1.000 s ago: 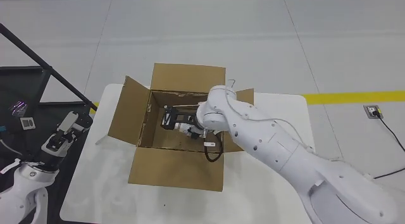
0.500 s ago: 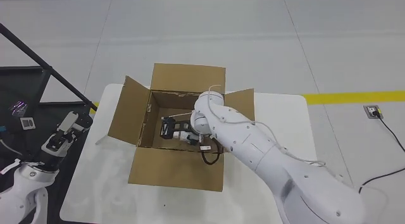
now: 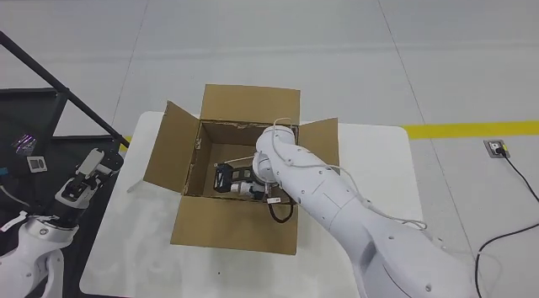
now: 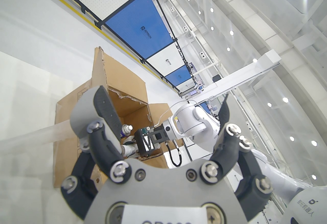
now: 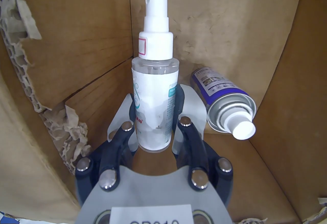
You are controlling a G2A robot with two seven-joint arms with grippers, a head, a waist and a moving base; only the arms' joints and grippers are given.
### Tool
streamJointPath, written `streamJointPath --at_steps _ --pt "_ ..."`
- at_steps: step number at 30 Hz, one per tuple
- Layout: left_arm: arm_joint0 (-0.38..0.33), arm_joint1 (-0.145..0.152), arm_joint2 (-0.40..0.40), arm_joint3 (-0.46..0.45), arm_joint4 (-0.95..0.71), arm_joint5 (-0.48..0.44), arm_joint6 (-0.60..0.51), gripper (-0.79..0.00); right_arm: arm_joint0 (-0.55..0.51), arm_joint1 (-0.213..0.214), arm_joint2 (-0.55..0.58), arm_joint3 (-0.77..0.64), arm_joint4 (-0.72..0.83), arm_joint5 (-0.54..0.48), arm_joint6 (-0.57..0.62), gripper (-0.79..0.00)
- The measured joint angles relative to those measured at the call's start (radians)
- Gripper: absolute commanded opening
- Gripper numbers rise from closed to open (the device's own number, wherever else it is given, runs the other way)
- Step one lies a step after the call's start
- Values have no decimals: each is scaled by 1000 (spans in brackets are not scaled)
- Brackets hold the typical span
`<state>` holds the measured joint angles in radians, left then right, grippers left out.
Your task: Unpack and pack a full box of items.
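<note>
Clear plastic spray bottle (image 5: 154, 97) is inside the cardboard box (image 3: 234, 224), mid-frame from above, your right fingers (image 5: 192, 107) opening around its labelled body; likely light and slick; left fingers (image 4: 104, 110) spread wide

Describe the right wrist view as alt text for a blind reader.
The right end effector is releasing a clear spray bottle with a white pump top, inside a cardboard box. A blue aerosol can with a white nozzle sits beside the bottle.
</note>
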<state>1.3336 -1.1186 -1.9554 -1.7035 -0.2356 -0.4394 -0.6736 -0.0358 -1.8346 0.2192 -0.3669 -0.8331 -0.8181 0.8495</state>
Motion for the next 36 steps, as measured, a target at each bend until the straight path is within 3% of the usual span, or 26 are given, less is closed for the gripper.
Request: streamJointPath --at_steps 16,21,24,29,31,32,36 --pt "2 0 1 -3 -1 2 4 0 46 -31 24 51 -24 -58 -107 -446" --pt "13 3 3 -18 47 7 39 0 79 -22 54 30 -19 -1 -178 -449" --pt "15 4 13 -19 124 -2 75 0 97 -8 80 13 -6 26 -232 -360" --pt "17 5 43 -8 246 -12 132 0 124 36 132 -28 4 -28 -362 -296" --pt "15 5 58 -2 264 -11 134 0 127 56 151 -49 -1 -34 -407 -175" --pt "12 6 67 2 261 -8 126 0 126 71 165 -66 -3 -31 -435 0" --pt "-5 10 88 21 249 5 86 0 96 125 233 -130 37 -37 -521 0"
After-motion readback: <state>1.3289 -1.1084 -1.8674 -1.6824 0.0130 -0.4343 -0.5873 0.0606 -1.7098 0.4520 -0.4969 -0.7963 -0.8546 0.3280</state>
